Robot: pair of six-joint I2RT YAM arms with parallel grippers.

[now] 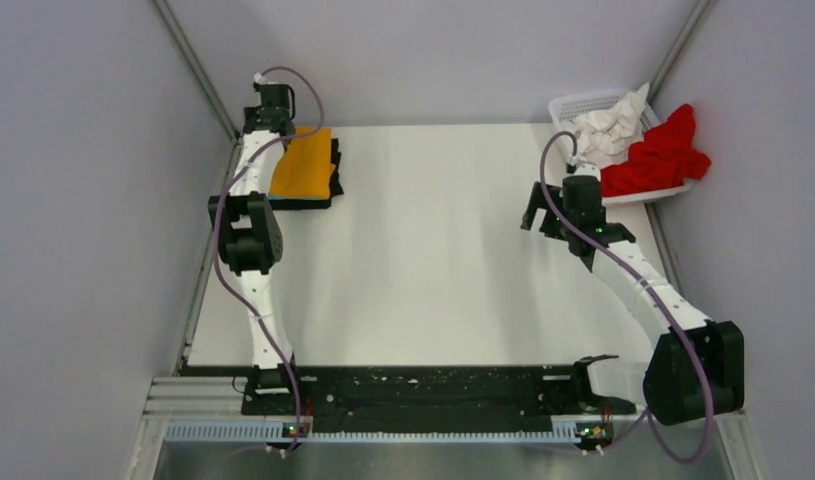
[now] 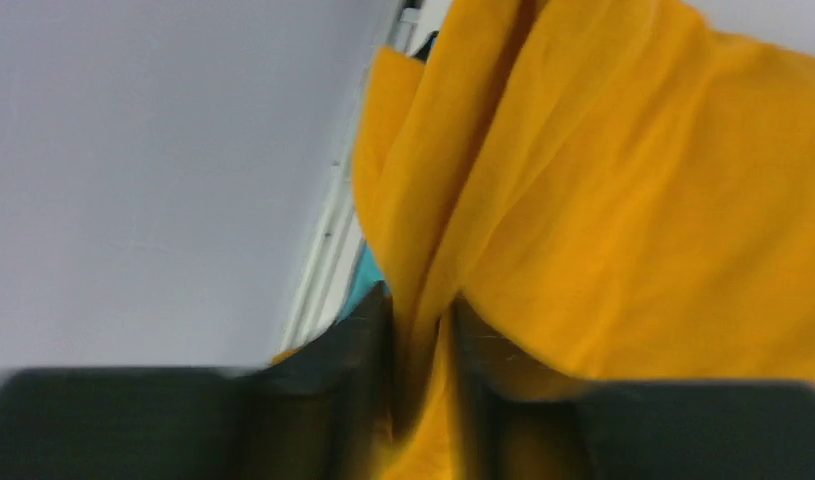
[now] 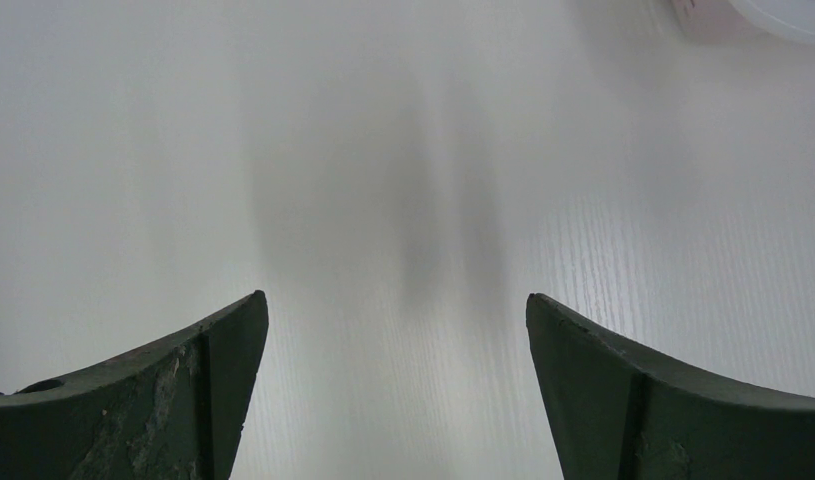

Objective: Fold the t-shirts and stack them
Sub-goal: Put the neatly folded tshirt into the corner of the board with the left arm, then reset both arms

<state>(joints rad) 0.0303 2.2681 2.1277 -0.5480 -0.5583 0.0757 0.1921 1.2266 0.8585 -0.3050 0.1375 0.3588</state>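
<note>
At the far left corner the left fingers (image 2: 358, 350) are opening to let go of a fold of the mustard-orange t-shirt (image 1: 303, 165), which lies folded on top of the stack. The black t-shirt (image 1: 336, 168) shows under it, and in the left wrist view a sliver of the turquoise t-shirt (image 2: 361, 285) shows as well.

The main risk sits here. If the arm lifts or pulls back before the fingers let go, the cloth is likely to come with them, undoing the fold and dragging the top layer off the pile. The stack also lies close to the left wall (image 1: 103, 200) and the worktop's edge, so a sideways tug could push a layer over it.

To the right, the right fingers (image 3: 183, 390) are spread wide apart with nothing between them, hanging over bare worktop (image 1: 433, 250) just short of the basket (image 1: 583, 103). The white t-shirt (image 1: 608, 130) and the red t-shirt (image 1: 663, 155) lie crumpled in the basket, the red one spilling over its right rim. A grab there could take both shirts at once, since they are bunched together. It could also snag the mesh and shift the light basket, which already overhangs the far right corner.

The worktop is white, matte and smooth, with a faint grain in the right wrist view, so cloth should slide on it easily. Plain pale grey walls close in the sides and the back, with metal struts at the corners.
</note>
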